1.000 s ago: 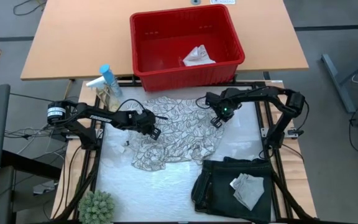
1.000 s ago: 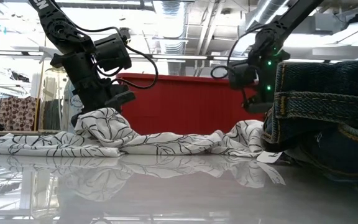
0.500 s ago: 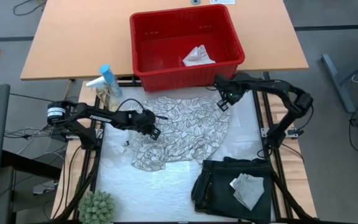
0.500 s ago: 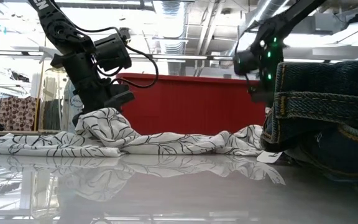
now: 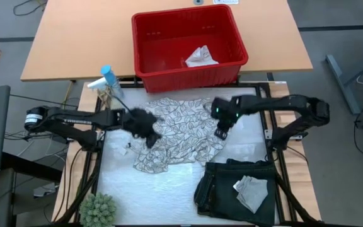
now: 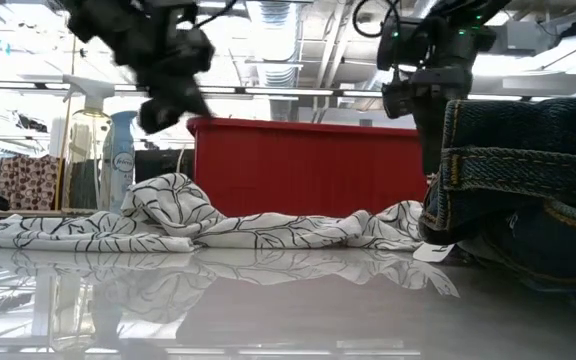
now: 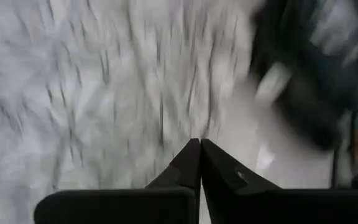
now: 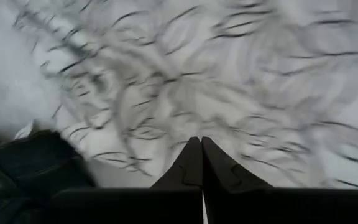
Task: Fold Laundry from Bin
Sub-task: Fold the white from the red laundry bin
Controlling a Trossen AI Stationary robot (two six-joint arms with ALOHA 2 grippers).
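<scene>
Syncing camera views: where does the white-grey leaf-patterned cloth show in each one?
High view: white-grey leaf-patterned cloth spread mid-table, just in front of the red slotted plastic bin.
Low view: cloth lies rumpled across the middle, the bin behind it.
Left wrist view: cloth fills most of the picture.
Right wrist view: cloth fills most of the picture.
Shared landmark: folded dark denim garment, beside the cloth.

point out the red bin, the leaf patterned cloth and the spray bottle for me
red bin [image 5: 145, 47]: high view, bare part of the floor inside.
leaf patterned cloth [image 5: 184, 126]: high view, middle of the spread cloth.
spray bottle [image 5: 106, 75]: high view, blue top.
</scene>
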